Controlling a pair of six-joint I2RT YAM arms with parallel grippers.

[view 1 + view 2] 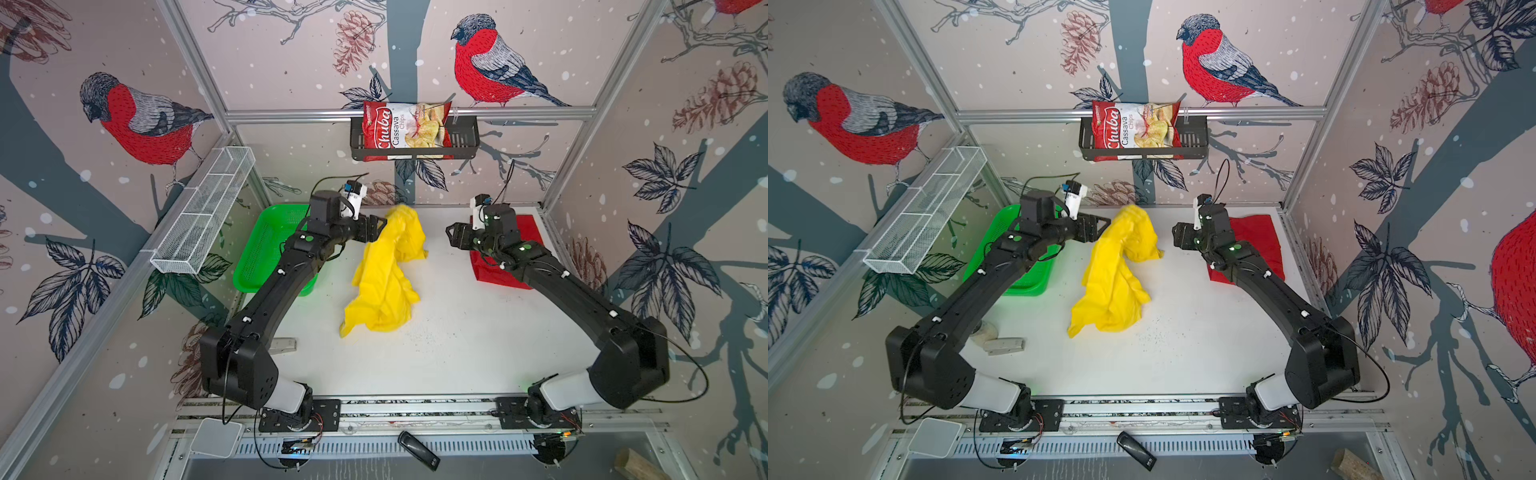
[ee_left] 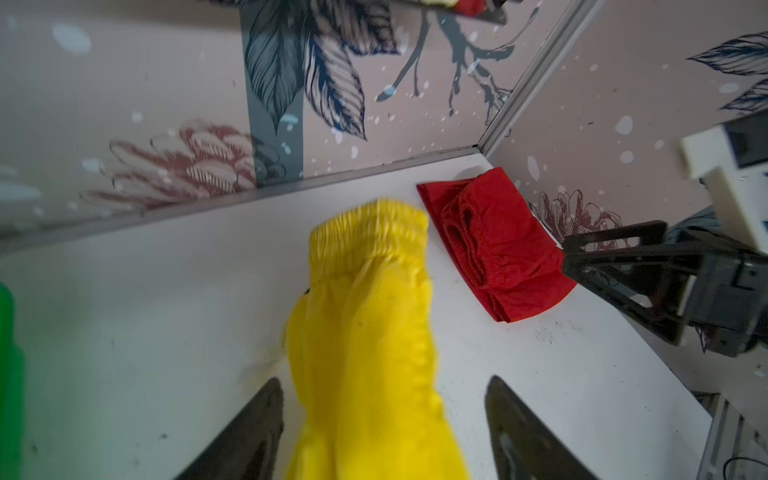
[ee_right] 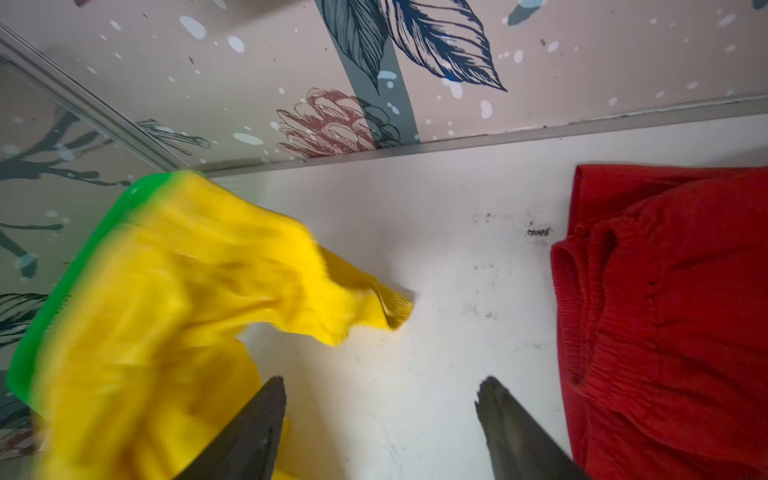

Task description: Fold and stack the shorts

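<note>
The yellow shorts (image 1: pixel 386 282) (image 1: pixel 1113 282) are crumpled mid-table, their waistband end (image 2: pixel 370 232) raised and motion-blurred. My left gripper (image 1: pixel 380 226) (image 2: pixel 384 382) is open at that raised end; the cloth passes between the jaws, which stand well apart from it. The red shorts (image 1: pixel 528 226) (image 1: pixel 1258 237) (image 2: pixel 507 249) (image 3: pixel 673 311) lie folded at the back right corner, partly under my right arm. My right gripper (image 1: pixel 451 235) (image 3: pixel 380 382) is open and empty, between the two pairs, with the yellow cloth (image 3: pixel 166 311) beside one finger.
A green plastic basket (image 1: pixel 257 257) (image 1: pixel 1034 282) sits at the back left under my left arm. A white wire rack (image 1: pixel 203 216) hangs on the left wall, and a black shelf with a chips bag (image 1: pixel 409 129) on the back wall. A grey stapler-like object (image 1: pixel 1003 345) lies at front left.
</note>
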